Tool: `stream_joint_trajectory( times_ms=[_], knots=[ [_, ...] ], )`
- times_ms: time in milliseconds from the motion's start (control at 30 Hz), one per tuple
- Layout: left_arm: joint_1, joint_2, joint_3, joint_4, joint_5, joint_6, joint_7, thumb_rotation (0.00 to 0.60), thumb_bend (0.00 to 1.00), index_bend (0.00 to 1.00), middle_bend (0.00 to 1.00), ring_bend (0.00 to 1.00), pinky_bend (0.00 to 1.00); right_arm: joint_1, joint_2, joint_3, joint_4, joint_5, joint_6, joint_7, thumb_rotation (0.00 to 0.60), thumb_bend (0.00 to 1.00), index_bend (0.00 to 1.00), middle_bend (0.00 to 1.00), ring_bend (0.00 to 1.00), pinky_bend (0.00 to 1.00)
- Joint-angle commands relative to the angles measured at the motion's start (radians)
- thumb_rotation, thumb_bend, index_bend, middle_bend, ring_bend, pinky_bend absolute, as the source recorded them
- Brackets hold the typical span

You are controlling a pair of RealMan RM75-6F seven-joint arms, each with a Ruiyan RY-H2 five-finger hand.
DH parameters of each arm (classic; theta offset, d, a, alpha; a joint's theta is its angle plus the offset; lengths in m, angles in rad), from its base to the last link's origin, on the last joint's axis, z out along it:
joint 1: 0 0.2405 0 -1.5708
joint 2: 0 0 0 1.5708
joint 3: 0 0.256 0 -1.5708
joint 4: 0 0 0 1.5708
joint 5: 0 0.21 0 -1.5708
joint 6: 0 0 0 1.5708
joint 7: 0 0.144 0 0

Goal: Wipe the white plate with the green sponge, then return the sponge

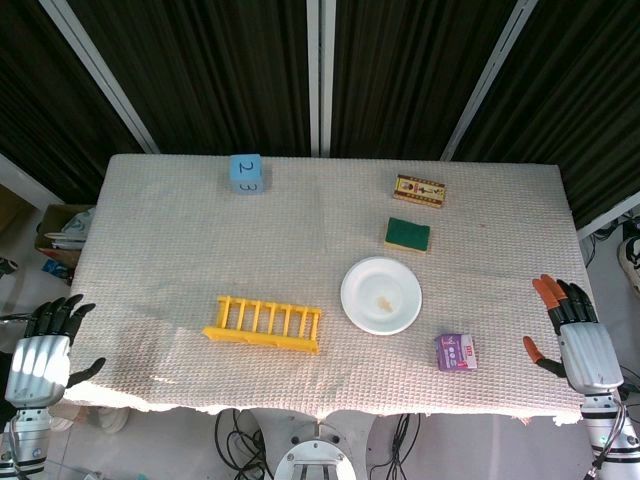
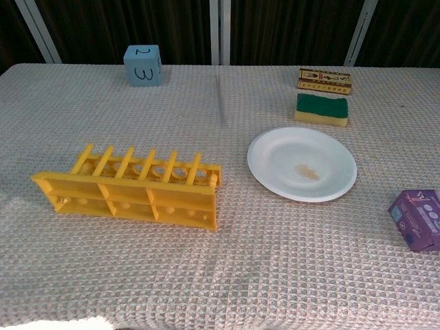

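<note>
Round white plate with a brownish smear, green-topped yellow sponge just beyond it, left hand and right hand empty, fingers spread, off the table's sides

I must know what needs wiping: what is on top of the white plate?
On the white plate lies only a small brownish smear near the middle. The green sponge sits apart, behind the plate.

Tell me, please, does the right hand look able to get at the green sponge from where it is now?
Probably yes. The right hand is open at the table's near right edge, and the green sponge lies uncovered beyond the white plate. Only the small purple box sits nearby, off the straight path.
</note>
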Motion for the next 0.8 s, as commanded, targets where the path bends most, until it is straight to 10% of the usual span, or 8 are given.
stream_joint_trajectory(
  times_ms=[33, 467, 800],
  knots=[
    [-0.002, 0.001, -0.001, -0.002, -0.004, -0.005, 0.003, 0.6, 0.05, 0.22, 0.12, 0.11, 0.13, 0.001, -0.001, 0.0, 0.002, 0.001, -0.003, 0.003, 0.6, 0.22, 0.06, 0.06, 0.0, 0.0],
    [-0.002, 0.007, -0.003, -0.01, -0.007, -0.008, 0.003, 0.6, 0.05, 0.22, 0.12, 0.11, 0.14, 0.197, -0.024, 0.094, -0.002, 0.092, -0.268, 0.008, 0.6, 0.21, 0.03, 0.14, 0.0, 0.0],
    [-0.005, 0.013, -0.006, -0.011, -0.03, -0.03, 0.006, 0.6, 0.05, 0.22, 0.12, 0.11, 0.13, 0.479, -0.277, 0.23, 0.258, 0.363, -0.61, -0.091, 0.6, 0.18, 0.06, 0.11, 0.0, 0.0]
  ],
)
